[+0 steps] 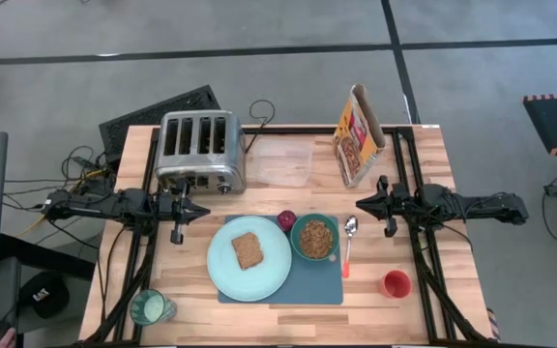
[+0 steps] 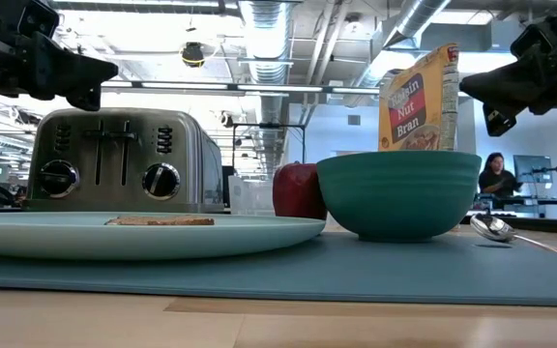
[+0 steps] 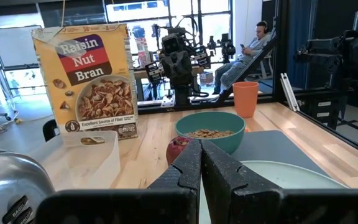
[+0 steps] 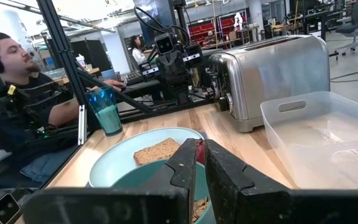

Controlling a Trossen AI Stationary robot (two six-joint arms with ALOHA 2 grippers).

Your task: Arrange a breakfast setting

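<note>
A slate-blue mat (image 1: 298, 280) lies at the table's near middle. On it rest a pale mint plate (image 1: 222, 271) with a brown toast slice (image 1: 249, 250) and a green bowl (image 1: 315, 238) of cereal; a red-handled spoon (image 1: 348, 247) lies just right of the mat. A small dark red fruit (image 1: 286, 220) sits at the mat's far edge. My left gripper (image 1: 203, 211) is shut and empty above the table's left side, near the toaster. My right gripper (image 1: 360, 203) is slightly open and empty above the table's right side, near the cereal box.
A chrome toaster (image 1: 199, 148) stands at the far left, a clear plastic tray (image 1: 283, 163) at the far middle, a cereal box (image 1: 358, 134) at the far right. A red cup (image 1: 395, 284) stands near right, a teal glass (image 1: 152, 307) near left. People show beyond the table.
</note>
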